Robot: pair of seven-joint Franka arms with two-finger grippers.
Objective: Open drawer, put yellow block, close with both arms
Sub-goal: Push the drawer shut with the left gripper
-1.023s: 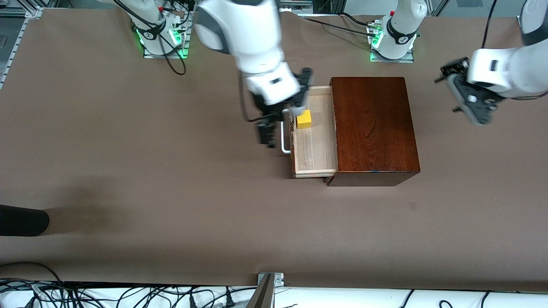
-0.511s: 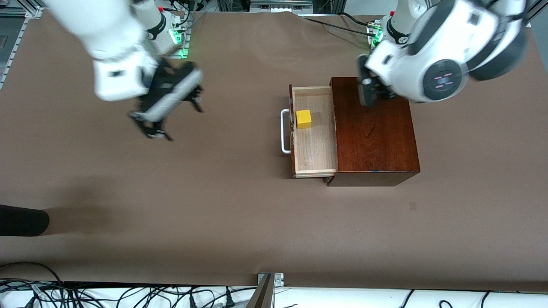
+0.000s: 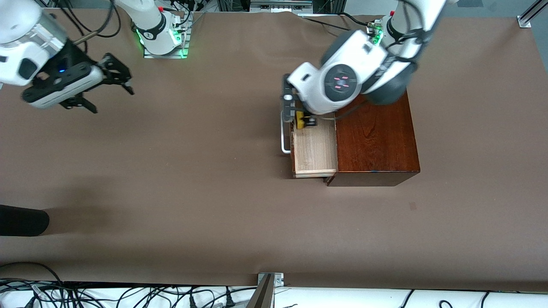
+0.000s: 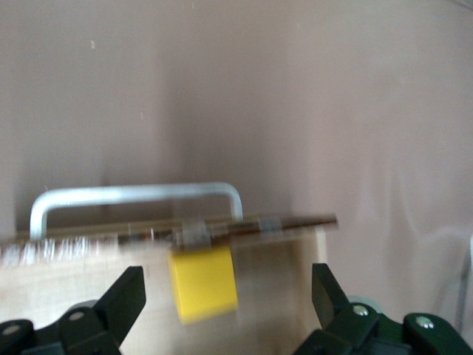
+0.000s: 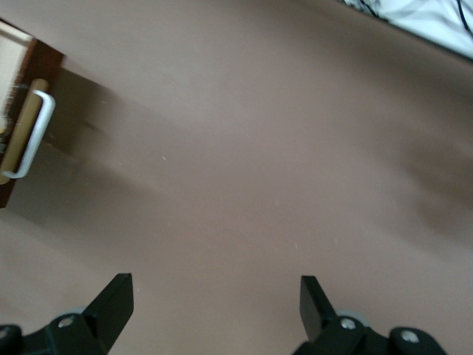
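The mahogany box stands with its drawer pulled out toward the right arm's end of the table, white bar handle in front. The yellow block lies in the pale tray close to the drawer front, mostly hidden under the left arm. My left gripper hangs open over the drawer. In the left wrist view the block sits between the spread fingers without touching them, with the handle past it. My right gripper is open and empty over bare table.
The right wrist view shows the right gripper over brown tabletop, with the drawer handle off at the view's edge. A dark object lies at the table's edge near the front camera, at the right arm's end.
The right arm has swung away from the drawer toward its own end of the table. The left arm has come over the box and down to the drawer, its open fingers now flanking the block.
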